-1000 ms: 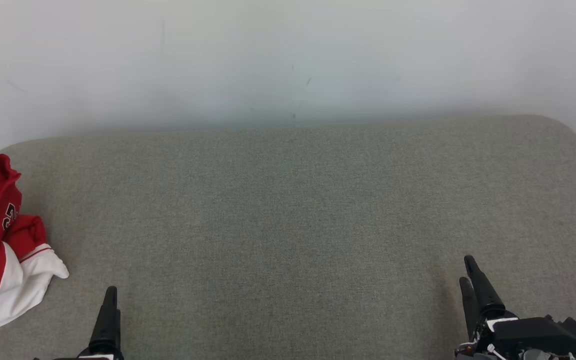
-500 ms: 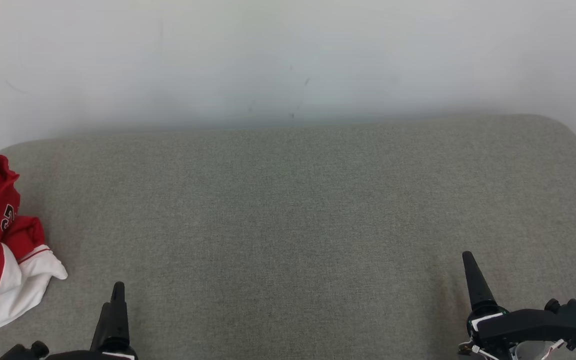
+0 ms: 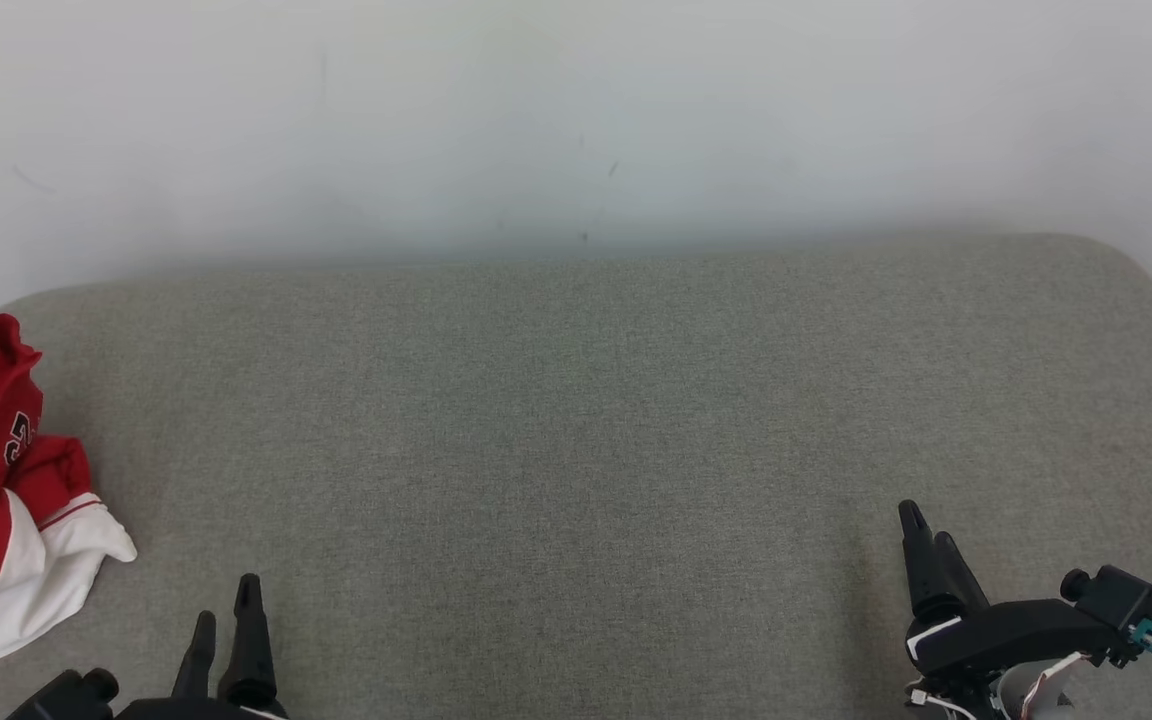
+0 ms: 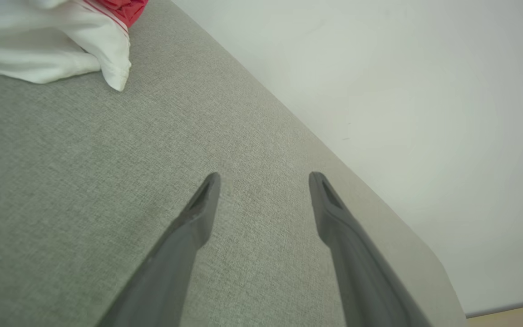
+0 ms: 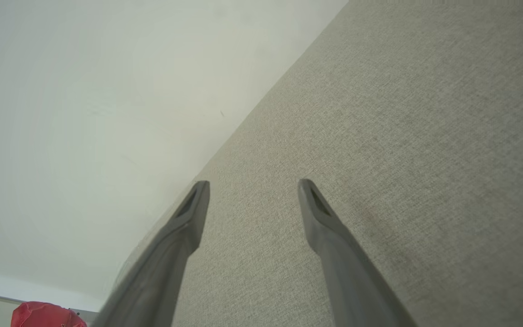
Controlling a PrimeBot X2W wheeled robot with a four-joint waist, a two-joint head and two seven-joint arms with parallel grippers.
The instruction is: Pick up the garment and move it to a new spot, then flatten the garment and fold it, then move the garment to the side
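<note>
The garment (image 3: 6,490), red and white with a dark number on it, lies crumpled at the far left end of the grey couch seat (image 3: 576,420). Its white hem (image 4: 61,45) shows at the top left of the left wrist view, and a red bit of it (image 5: 46,315) at the bottom left of the right wrist view. My left gripper (image 3: 226,610) hovers low at the front left, right of the garment and apart from it, open and empty (image 4: 263,179). My right gripper (image 3: 926,530) stands at the front right, open with nothing between its fingers (image 5: 252,186).
A plain white wall (image 3: 576,120) rises behind the couch seat. The seat's rounded right end (image 3: 1136,270) drops off at the far right. Bare grey fabric stretches between the two grippers.
Both grippers have rolled about their wrists, so each now shows two fingers in the head view. The right gripper shifted slightly left. The garment has not moved.
</note>
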